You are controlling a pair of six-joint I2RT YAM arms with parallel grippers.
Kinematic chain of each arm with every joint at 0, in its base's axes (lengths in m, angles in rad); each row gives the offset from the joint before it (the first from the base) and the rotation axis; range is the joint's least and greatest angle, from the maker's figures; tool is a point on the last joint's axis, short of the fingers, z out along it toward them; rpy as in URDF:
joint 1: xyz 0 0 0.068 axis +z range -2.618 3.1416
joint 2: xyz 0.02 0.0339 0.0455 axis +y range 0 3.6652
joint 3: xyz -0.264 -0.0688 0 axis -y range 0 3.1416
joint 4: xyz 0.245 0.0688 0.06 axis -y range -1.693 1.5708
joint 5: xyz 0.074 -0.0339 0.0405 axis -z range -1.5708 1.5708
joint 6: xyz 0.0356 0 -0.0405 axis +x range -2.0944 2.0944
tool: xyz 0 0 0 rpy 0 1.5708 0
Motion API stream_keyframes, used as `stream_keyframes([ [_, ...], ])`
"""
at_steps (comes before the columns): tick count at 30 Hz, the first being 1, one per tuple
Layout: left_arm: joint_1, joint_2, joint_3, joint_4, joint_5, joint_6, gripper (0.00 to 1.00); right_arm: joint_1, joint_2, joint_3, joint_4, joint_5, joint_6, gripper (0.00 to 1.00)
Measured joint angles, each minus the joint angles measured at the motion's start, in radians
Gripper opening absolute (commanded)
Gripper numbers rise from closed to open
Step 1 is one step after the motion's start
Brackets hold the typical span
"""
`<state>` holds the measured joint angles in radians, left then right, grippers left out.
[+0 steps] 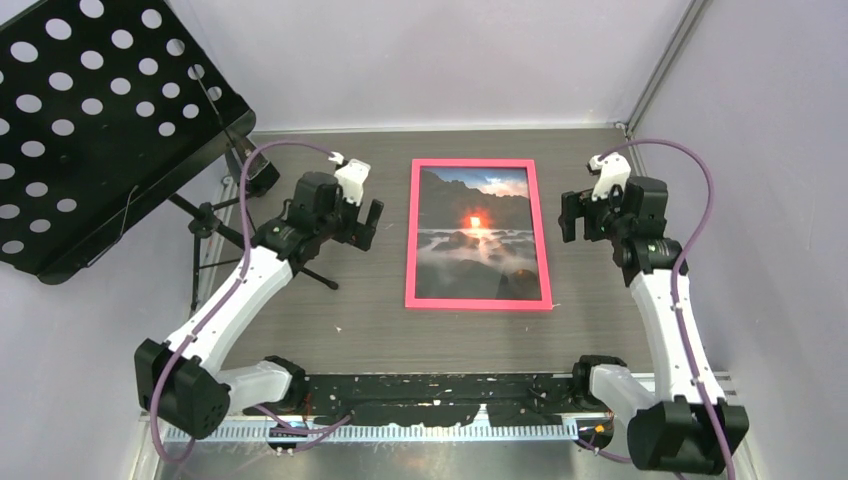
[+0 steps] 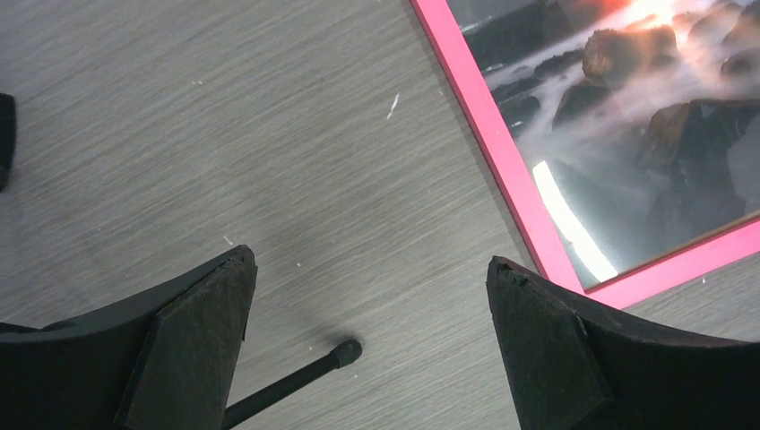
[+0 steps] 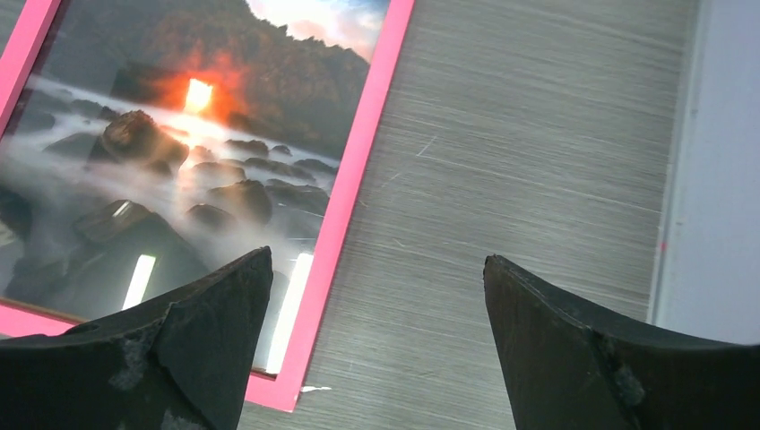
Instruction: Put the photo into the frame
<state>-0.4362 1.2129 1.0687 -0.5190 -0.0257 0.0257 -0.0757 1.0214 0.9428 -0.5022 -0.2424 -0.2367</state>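
Note:
The pink frame (image 1: pixel 478 304) lies flat in the middle of the table with the sunset photo (image 1: pixel 478 235) showing face up inside its border. My left gripper (image 1: pixel 368 225) hovers just left of the frame, open and empty. In the left wrist view it (image 2: pixel 369 262) spans bare tabletop, with the frame's edge (image 2: pixel 488 134) and the photo (image 2: pixel 627 107) to its upper right. My right gripper (image 1: pixel 570 215) hovers just right of the frame, open and empty. In the right wrist view it (image 3: pixel 376 260) sits over the frame's right edge (image 3: pixel 358 161), beside the photo (image 3: pixel 179 152).
A black perforated music stand (image 1: pixel 90 120) fills the back left. One of its thin legs (image 2: pixel 296 381) ends on the table under my left gripper. Pale walls close the table at the back and right (image 3: pixel 717 161). The arm bases stand along the near edge.

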Motion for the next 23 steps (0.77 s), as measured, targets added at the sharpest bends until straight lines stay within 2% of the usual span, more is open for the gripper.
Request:
stream_keyframes([
  [3, 0.014, -0.051, -0.043, 0.051, 0.000, -0.002, 0.99, 0.000, -0.077, -0.021, 0.016, 0.038, 0.004, 0.99],
  [12, 0.029, -0.266, -0.150, 0.179, -0.009, -0.014, 0.99, 0.000, -0.252, -0.094, 0.045, 0.104, -0.005, 0.96],
  [23, 0.038, -0.285, -0.159, 0.224, -0.034, -0.018, 0.99, -0.027, -0.296, -0.124, 0.069, 0.121, -0.032, 0.96],
])
